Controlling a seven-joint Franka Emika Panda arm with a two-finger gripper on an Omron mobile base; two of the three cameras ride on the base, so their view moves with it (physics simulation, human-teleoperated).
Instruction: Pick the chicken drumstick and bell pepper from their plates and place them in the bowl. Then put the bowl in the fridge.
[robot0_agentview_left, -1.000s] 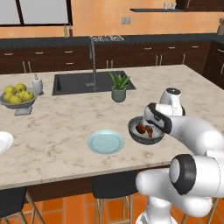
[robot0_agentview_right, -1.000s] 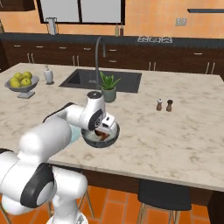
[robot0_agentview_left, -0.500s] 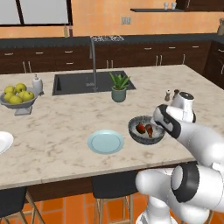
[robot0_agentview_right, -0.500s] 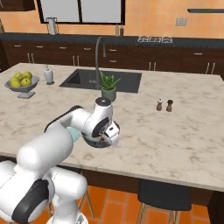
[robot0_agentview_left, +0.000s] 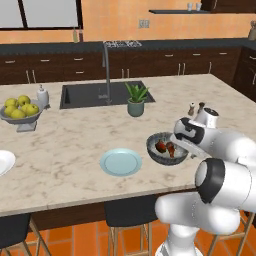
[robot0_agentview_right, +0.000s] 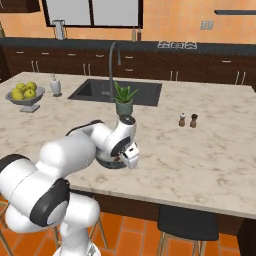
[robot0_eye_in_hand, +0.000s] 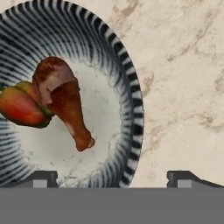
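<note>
End effector (robot0_eye_in_hand: 112, 177) hangs spread wide above bowl's (robot0_eye_in_hand: 131, 109) rim, drumstick (robot0_eye_in_hand: 61, 98) and pepper (robot0_eye_in_hand: 19, 107) inside.

Left base view: set behind the white arm on its left, high, facing forward and down across the pale marble island counter (robot0_agentview_left: 75, 145) toward the dark brown back cabinets (robot0_agentview_left: 165, 62).

Right base view: same height, behind the arm on its right, facing the same counter (robot0_agentview_right: 210, 150).

Shared: black sink (robot0_agentview_left: 95, 95) (robot0_agentview_right: 100, 90), small potted green plant (robot0_agentview_left: 135, 100) (robot0_agentview_right: 124, 100), counter.

Hand view: very near, looking straight down onto the striped dark grey round bowl (robot0_eye_in_hand: 127, 87).
</note>
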